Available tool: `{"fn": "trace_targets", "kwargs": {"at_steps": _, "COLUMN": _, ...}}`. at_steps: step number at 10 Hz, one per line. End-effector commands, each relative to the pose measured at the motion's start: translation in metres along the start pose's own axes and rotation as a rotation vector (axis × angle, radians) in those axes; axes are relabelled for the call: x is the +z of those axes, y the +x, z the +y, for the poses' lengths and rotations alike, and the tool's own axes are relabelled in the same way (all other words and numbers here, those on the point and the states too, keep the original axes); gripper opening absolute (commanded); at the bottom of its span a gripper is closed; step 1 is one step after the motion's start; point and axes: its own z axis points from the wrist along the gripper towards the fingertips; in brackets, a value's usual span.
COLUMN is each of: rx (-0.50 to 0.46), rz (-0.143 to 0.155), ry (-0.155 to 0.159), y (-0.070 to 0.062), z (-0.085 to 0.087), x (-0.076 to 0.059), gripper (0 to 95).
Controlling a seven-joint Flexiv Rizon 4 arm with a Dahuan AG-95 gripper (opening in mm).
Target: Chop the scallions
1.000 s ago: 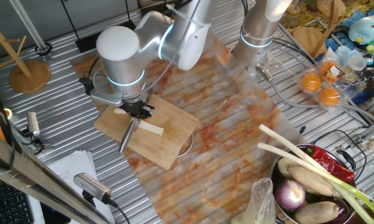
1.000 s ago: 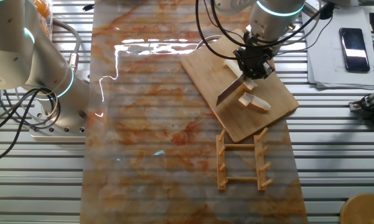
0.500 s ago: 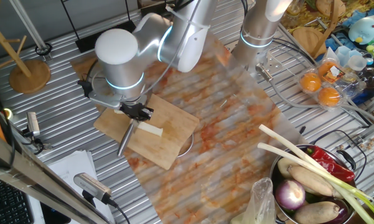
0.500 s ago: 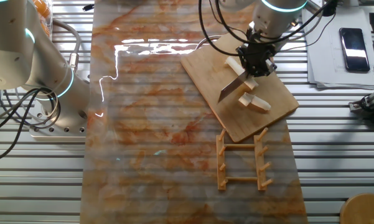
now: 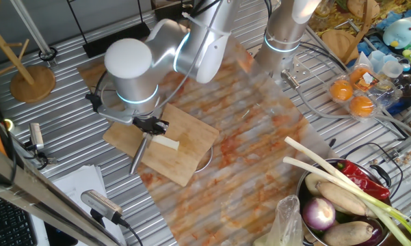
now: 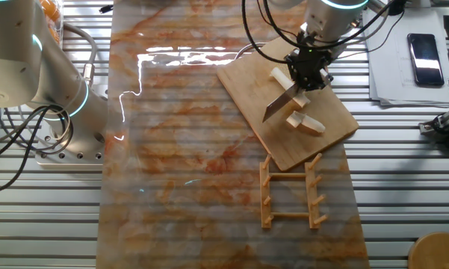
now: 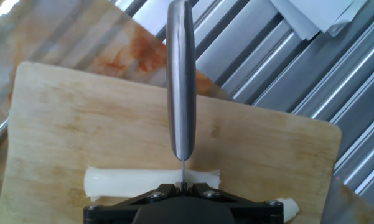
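End effector (image 6: 308, 69) clamped on knife (image 6: 280, 102), blade angled down | scallions (image 6: 305, 124) on cutting board (image 6: 261, 101), pieces directly beneath and just beyond blade | board on desk (image 6: 179, 187)

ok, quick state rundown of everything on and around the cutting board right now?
gripper: shut on the knife blade
knife: held, blade angled down over the board
scallions: partly cut, pale pieces lying on the board
cutting board: flat, partly on the marbled mat
wooden rack: lying flat beside the board, unused
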Motion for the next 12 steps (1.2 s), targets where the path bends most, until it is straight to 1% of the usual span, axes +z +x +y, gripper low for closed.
{"fn": "trace_targets", "kwargs": {"at_steps": 1, "rx": 0.017, "rz": -0.011, "ry": 0.011, "y": 0.005, "z": 0.005, "x": 0.018, "gripper": 0.0}}
{"fn": "trace_targets", "kwargs": {"at_steps": 3, "rx": 0.023, "rz": -0.010, "ry": 0.019, "y": 0.000, "z": 0.009, "x": 0.021, "gripper": 0.0}}
{"fn": "trace_targets", "kwargs": {"at_steps": 5, "rx": 0.020, "rz": -0.008, "ry": 0.025, "y": -0.002, "z": 0.010, "x": 0.022, "gripper": 0.0}}
{"fn": "trace_targets", "kwargs": {"at_steps": 7, "rx": 0.019, "rz": -0.015, "ry": 0.014, "y": -0.005, "z": 0.008, "x": 0.019, "gripper": 0.0}}
{"fn": "trace_targets", "kwargs": {"at_steps": 8, "rx": 0.011, "rz": -0.019, "ry": 0.006, "y": -0.010, "z": 0.007, "x": 0.016, "gripper": 0.0}}
{"fn": "trace_targets", "kwargs": {"at_steps": 9, "rx": 0.014, "rz": -0.021, "ry": 0.006, "y": -0.010, "z": 0.009, "x": 0.019, "gripper": 0.0}}
{"fn": "trace_targets", "kwargs": {"at_steps": 10, "rx": 0.016, "rz": -0.018, "ry": 0.019, "y": -0.008, "z": 0.013, "x": 0.023, "gripper": 0.0}}
{"fn": "trace_targets", "kwargs": {"at_steps": 11, "rx": 0.001, "rz": -0.010, "ry": 0.035, "y": -0.006, "z": 0.013, "x": 0.024, "gripper": 0.0}}
{"fn": "trace_targets", "kwargs": {"at_steps": 12, "rx": -0.003, "rz": -0.010, "ry": 0.035, "y": -0.005, "z": 0.013, "x": 0.024, "gripper": 0.0}}
